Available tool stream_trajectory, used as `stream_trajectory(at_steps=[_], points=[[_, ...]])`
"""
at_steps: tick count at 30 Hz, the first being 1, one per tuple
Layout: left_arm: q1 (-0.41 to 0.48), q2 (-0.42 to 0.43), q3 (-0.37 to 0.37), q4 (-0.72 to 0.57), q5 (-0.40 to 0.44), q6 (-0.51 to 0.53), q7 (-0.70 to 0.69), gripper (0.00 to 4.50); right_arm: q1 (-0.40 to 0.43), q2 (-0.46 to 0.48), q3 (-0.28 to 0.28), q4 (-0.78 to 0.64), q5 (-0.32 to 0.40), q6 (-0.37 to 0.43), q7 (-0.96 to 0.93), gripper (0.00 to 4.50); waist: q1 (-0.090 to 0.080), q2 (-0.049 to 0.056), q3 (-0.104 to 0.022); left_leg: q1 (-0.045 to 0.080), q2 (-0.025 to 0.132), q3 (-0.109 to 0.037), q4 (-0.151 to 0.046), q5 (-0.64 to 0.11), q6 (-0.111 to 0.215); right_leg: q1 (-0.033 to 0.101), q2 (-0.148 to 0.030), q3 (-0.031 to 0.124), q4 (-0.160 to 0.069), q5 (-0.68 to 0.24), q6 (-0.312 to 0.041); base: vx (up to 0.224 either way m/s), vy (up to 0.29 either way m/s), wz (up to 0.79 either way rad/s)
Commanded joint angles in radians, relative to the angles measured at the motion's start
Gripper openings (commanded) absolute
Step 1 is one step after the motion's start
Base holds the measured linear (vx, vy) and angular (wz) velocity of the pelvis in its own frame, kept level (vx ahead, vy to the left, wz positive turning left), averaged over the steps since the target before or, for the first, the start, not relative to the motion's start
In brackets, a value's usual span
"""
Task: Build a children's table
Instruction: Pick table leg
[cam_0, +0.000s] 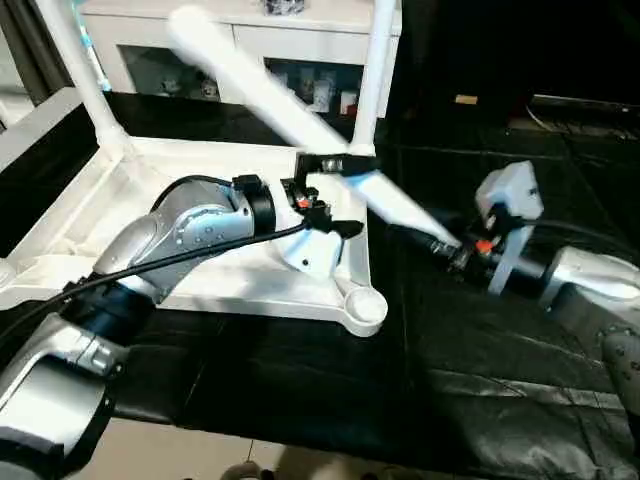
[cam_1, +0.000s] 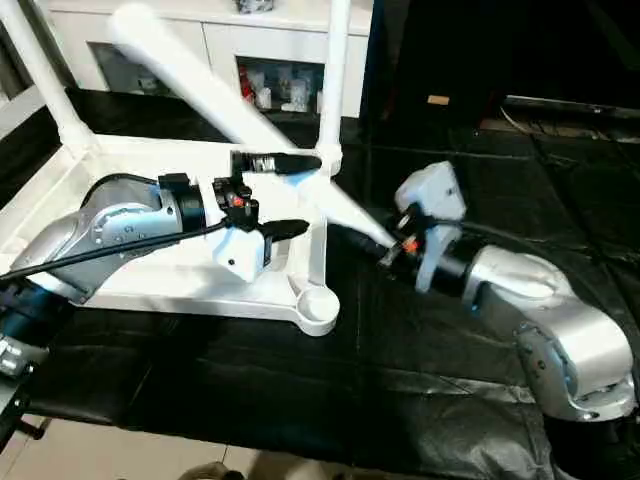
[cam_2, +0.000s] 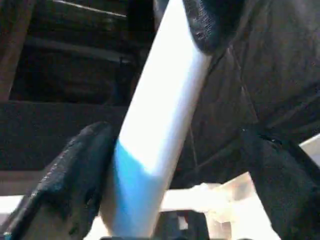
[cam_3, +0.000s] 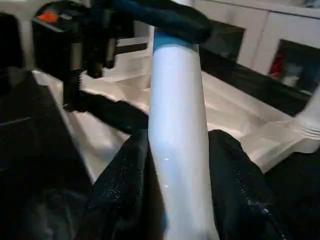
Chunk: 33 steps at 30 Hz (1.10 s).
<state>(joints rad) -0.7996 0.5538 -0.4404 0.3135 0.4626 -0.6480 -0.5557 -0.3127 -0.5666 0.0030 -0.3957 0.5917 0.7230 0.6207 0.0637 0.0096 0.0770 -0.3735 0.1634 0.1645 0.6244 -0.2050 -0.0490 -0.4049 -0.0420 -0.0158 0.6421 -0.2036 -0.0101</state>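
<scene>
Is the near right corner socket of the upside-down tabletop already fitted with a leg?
No. The near right corner socket sits open with nothing in it, while the loose leg is clamped in the right gripper.

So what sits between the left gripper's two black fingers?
The loose long white tapered plastic leg passes between the open left gripper's fingers, seen in the left wrist view.

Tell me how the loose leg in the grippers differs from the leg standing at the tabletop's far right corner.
The loose leg slants in the air; the far right leg stands upright. The loose leg is clamped at one end by the right gripper, the other free in the air. Both are white tapered tubes.
</scene>
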Motion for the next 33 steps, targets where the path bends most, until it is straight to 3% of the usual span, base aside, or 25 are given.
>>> stream_trajectory(at_steps=[1,2,17,18,21,22,33], points=[[-0.018,0.005,0.001,0.023,0.006,-0.006,0.002,4.09,-0.006,-0.006,-0.002,-0.029,0.007,0.007,0.006,1.30,0.006,-0.015,-0.081,0.005,0.050,-0.018,-0.067,-0.065,-0.011,0.061,-0.086,0.044,-0.069,-0.065,-0.191,0.000,0.000,0.00],[-0.019,0.004,0.002,0.027,0.007,-0.009,0.004,3.78,-0.007,-0.007,-0.001,-0.030,0.007,0.008,0.006,1.30,0.006,-0.015,-0.081,0.004,0.050,-0.017,-0.068,-0.068,-0.012,0.061,-0.085,0.044,-0.070,-0.076,-0.191,0.000,0.000,0.00],[-0.063,-0.014,-0.003,0.117,0.076,-0.044,0.064,2.75,-0.013,-0.028,0.026,-0.040,-0.018,0.020,0.017,1.30,0.009,-0.016,-0.082,0.005,0.050,-0.018,-0.066,-0.062,-0.011,0.063,-0.087,0.045,-0.069,-0.072,-0.189,0.000,0.000,0.00],[-0.066,-0.014,-0.003,0.120,0.077,-0.045,0.065,2.38,-0.012,-0.029,0.027,-0.041,-0.020,0.021,0.017,1.30,0.009,-0.017,-0.082,0.005,0.050,-0.018,-0.065,-0.060,-0.010,0.063,-0.086,0.045,-0.069,-0.069,-0.188,0.000,0.000,0.00],[-0.074,-0.020,-0.007,0.132,0.083,-0.056,0.066,2.31,-0.011,-0.039,0.040,-0.041,-0.037,0.016,0.020,1.30,0.011,-0.014,-0.082,0.005,0.050,-0.019,-0.065,-0.057,-0.009,0.062,-0.086,0.045,-0.069,-0.059,-0.189,0.000,0.000,0.00],[-0.074,-0.020,-0.007,0.134,0.084,-0.057,0.066,2.07,-0.011,-0.040,0.042,-0.041,-0.040,0.015,0.020,1.30,0.012,-0.015,-0.083,0.005,0.051,-0.018,-0.065,-0.057,-0.009,0.062,-0.086,0.045,-0.068,-0.057,-0.187,0.000,0.000,0.00],[-0.078,-0.034,-0.010,0.152,0.097,-0.068,0.074,1.65,-0.004,-0.042,0.029,-0.034,-0.055,0.005,0.010,1.30,0.022,-0.012,-0.083,0.008,0.051,-0.019,-0.065,-0.070,-0.018,0.061,-0.087,0.046,-0.068,-0.065,-0.192,0.000,0.000,0.00]])
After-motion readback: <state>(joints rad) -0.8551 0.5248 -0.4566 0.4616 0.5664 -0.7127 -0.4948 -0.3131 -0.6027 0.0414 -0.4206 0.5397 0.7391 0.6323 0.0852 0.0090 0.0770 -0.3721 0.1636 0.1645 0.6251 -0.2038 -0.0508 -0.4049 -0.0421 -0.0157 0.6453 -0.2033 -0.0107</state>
